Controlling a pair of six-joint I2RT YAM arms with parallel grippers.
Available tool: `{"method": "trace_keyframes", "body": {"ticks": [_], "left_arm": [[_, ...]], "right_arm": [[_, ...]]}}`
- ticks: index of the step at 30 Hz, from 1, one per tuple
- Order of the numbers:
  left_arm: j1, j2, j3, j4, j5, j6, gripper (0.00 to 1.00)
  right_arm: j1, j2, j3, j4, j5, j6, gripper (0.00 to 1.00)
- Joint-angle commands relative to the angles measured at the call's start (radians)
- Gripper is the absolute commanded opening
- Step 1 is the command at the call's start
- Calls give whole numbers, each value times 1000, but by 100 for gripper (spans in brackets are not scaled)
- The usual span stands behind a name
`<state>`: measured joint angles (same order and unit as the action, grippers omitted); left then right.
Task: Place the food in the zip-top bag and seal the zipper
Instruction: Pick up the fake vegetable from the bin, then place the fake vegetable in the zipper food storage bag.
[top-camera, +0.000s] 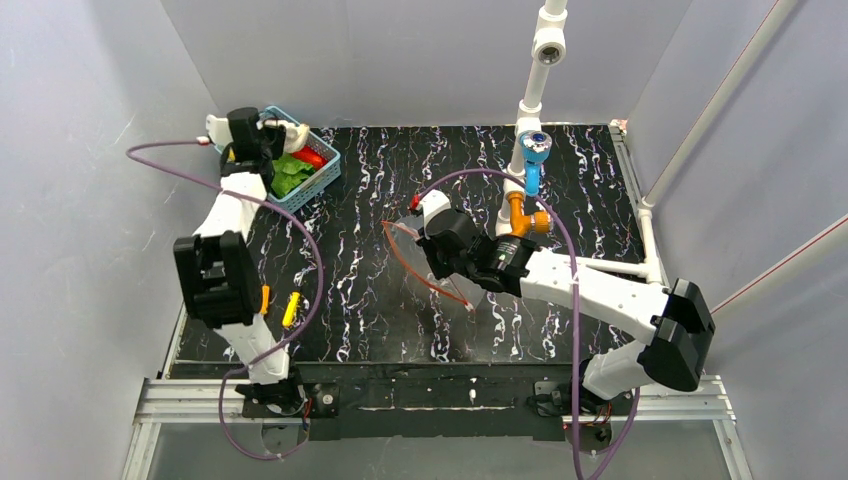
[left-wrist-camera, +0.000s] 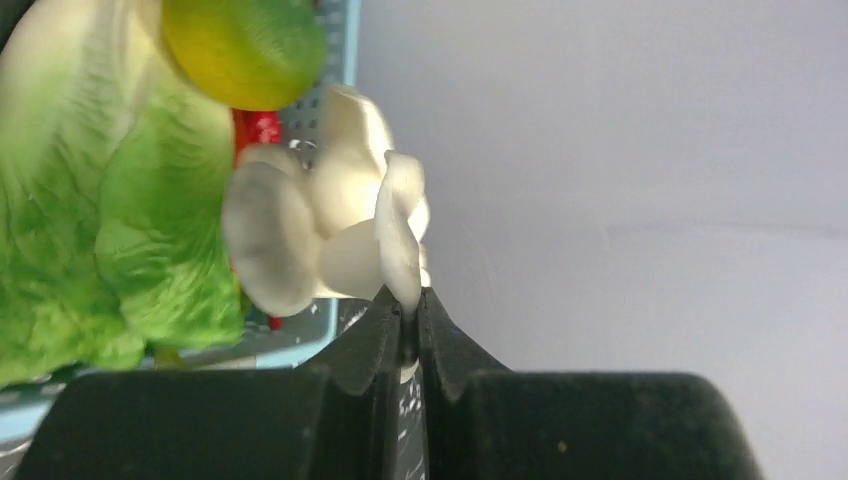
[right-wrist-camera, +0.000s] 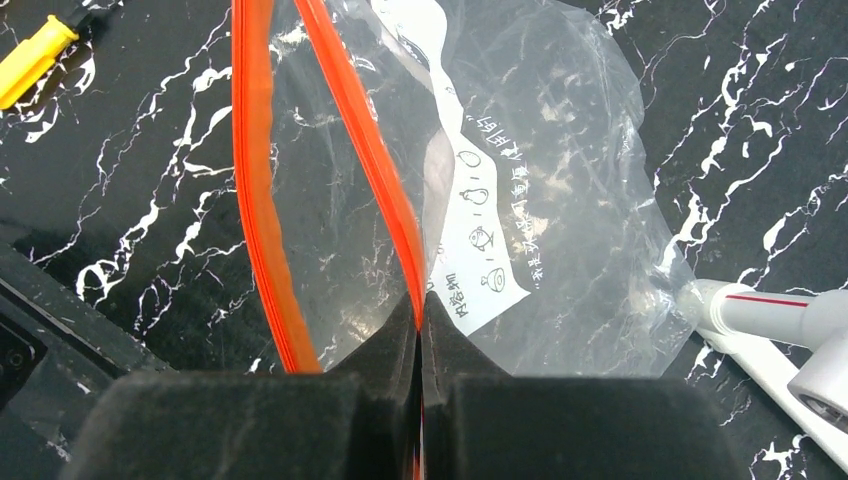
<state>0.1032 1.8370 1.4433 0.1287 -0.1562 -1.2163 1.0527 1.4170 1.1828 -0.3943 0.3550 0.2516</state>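
At the far left, my left gripper (top-camera: 272, 132) is up above the blue basket. In the left wrist view the left gripper (left-wrist-camera: 410, 308) is shut on a thin lobe of the white lumpy garlic-like piece (left-wrist-camera: 320, 230). The green lettuce (left-wrist-camera: 110, 230) and the yellow-green round fruit (left-wrist-camera: 245, 45) lie below it. My right gripper (right-wrist-camera: 420, 305) is shut on one lip of the red-orange zipper (right-wrist-camera: 375, 160) of the clear zip-top bag (right-wrist-camera: 560, 200). The other lip (right-wrist-camera: 255, 180) bows away, so the mouth gapes. The bag (top-camera: 410, 255) sits mid-table, with no food showing inside it.
The blue basket (top-camera: 318, 178) stands at the back left corner against the wall and also holds a red chili (top-camera: 310, 158). A white pipe stand (top-camera: 527, 110) with orange and blue fittings rises behind the right gripper. A small yellow object (top-camera: 290, 308) lies by the left arm.
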Motion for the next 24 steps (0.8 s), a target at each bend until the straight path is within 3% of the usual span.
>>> {"method": "trace_keyframes", "body": {"ticks": [1,11,16,24], "left_arm": [[8,-274,-12,-97,95,240,0],[-4,-800,-205,-417,542,427,0],[-27,-1102,-306,-510,630,468,0],[-88,-1241,-350,-575,762,403,0]], "right_arm": [[-15,27,59,13,-7,51,1],[-26,95,242,-127,-2,132,1],[-31,111,294,-138,-104,184,1],[-31,192,359,-176,-151,270,1]]}}
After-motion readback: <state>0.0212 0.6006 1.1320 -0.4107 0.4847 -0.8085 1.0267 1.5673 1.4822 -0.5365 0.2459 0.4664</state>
